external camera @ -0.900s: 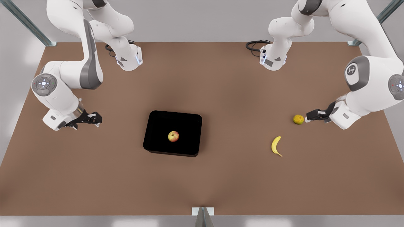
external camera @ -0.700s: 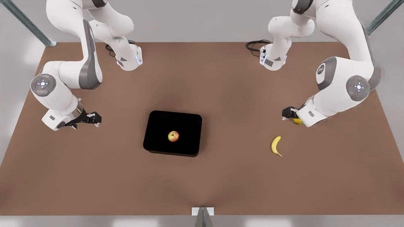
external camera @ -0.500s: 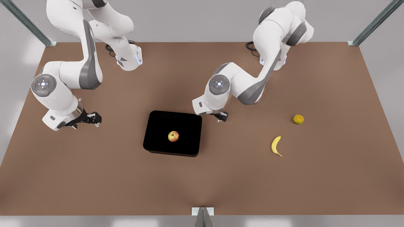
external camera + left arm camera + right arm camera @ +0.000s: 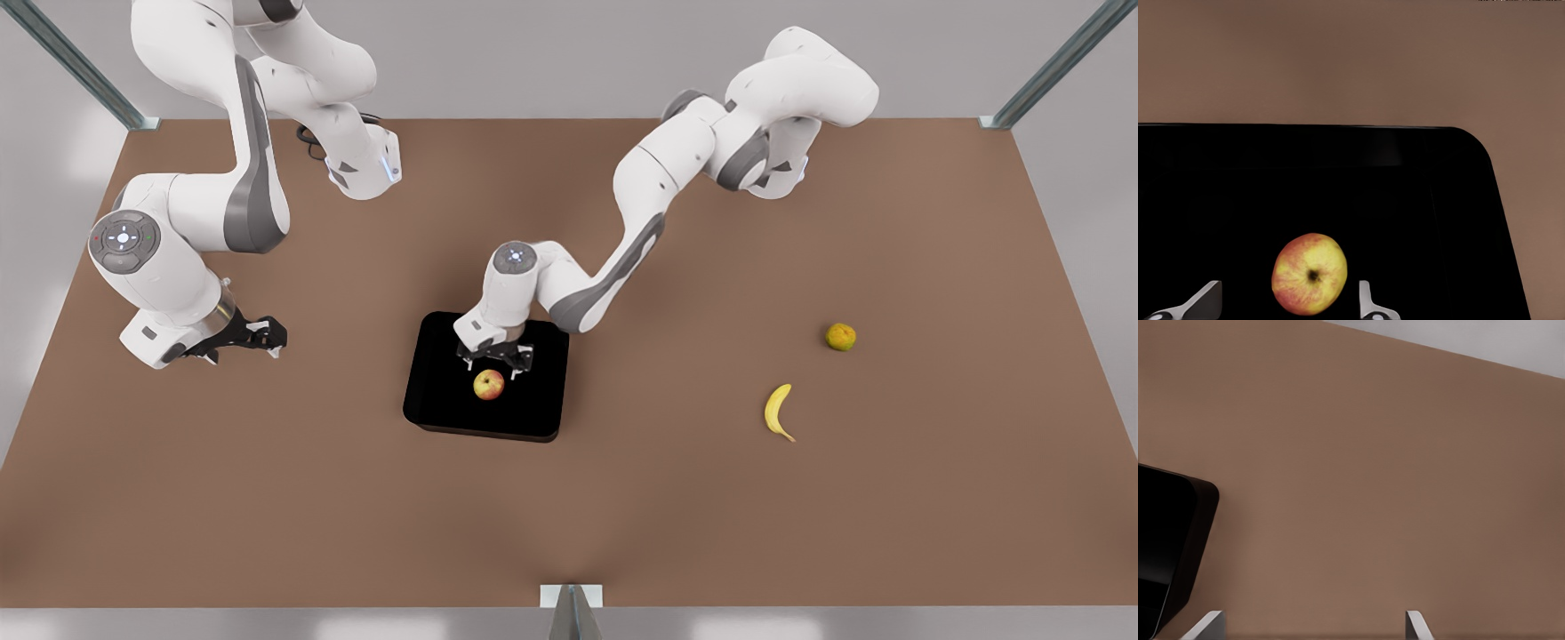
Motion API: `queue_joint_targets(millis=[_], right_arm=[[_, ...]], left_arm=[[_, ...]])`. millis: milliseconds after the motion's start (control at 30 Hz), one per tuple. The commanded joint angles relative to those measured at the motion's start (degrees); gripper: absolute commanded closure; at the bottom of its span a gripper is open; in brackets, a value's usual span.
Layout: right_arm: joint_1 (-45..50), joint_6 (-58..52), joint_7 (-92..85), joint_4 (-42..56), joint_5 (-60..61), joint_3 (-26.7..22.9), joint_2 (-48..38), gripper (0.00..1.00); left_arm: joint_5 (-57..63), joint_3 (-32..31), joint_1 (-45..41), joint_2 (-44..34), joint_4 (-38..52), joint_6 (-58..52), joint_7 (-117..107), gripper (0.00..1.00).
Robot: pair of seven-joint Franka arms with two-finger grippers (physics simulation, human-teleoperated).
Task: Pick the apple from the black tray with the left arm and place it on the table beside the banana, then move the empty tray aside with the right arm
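We see the left gripper (image 4: 494, 366) hovering over the apple (image 4: 488, 384) on the black tray (image 4: 444, 391), frame centre.
Its fingers are spread; our right gripper (image 4: 267, 336) waits mid-left, also spread; banana (image 4: 778, 412) lower right.

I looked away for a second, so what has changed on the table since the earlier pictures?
The left gripper swung from beside the dull round fruit across the table to hover open over the apple in the black tray. The right gripper, the banana and both fruits stayed put.

red-yellow apple (image 4: 488, 385), black tray (image 4: 444, 391), yellow banana (image 4: 778, 412)
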Motion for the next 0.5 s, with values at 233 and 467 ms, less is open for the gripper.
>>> queue_joint_targets(millis=[233,467], right_arm=[[0.0,0.01,0.08,-0.02,0.13,-0.03,-0.06,0.0],[0.0,0.01,0.08,-0.02,0.04,-0.03,-0.06,0.0]], left_arm=[[4.44,1.98,-0.67,3.76,0.12,10.75,-24.07,0.0],[4.53,2.42,-1.72,5.78,0.12,12.42,-24.16,0.0]])
